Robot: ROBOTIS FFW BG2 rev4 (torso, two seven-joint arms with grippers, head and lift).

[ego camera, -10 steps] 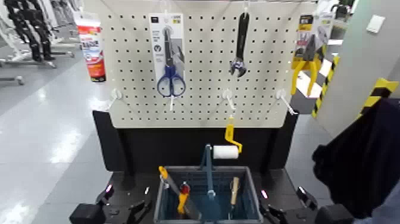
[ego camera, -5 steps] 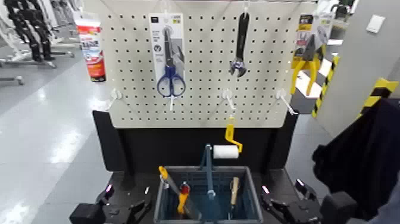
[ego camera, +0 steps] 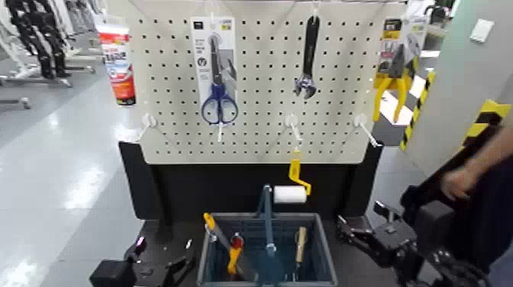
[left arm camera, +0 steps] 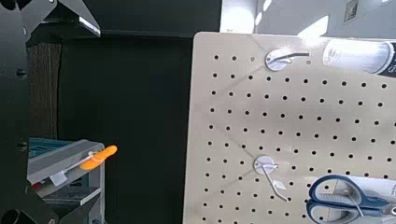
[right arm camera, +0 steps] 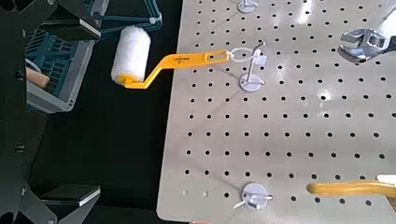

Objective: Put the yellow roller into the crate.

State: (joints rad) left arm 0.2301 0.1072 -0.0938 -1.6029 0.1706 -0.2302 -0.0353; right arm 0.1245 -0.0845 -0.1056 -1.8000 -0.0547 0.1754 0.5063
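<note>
From my seat, taking the head view as the dial, the yellow roller (ego camera: 290, 195) hangs at five o'clock. The end of its handle is on the hook (right arm camera: 252, 67) low on the pegboard (ego camera: 259, 84); the white sleeve lies crosswise below the board, near the top of the crate's blue centre handle (ego camera: 268, 221). It is outside the crate (ego camera: 327, 252), which stands at six o'clock on the dark counter (ego camera: 353, 267).

Inside the crate I can see an orange-handled tool (ego camera: 210, 221) leaning at its left side, a yellow-and-red-handled tool (ego camera: 235, 252) just beside that, and a wooden-handled tool (ego camera: 301, 244) on the right.

My right gripper (ego camera: 362, 217) is at four to five o'clock, to the right of the crate, fingers spread wide with nothing between them. My left gripper (ego camera: 164, 246) sits idle at seven o'clock, left of the crate, its fingers also spread and empty.

Up on the board I have blue-handled scissors (ego camera: 219, 103) at eleven, an adjustable wrench (ego camera: 307, 65) at one and packaged yellow-handled pliers (ego camera: 392, 88) at two; a red-and-white tube (ego camera: 117, 65) hangs at ten. A person's hand (ego camera: 458, 183) reaches in toward four o'clock, above the right arm and apart from the roller.
</note>
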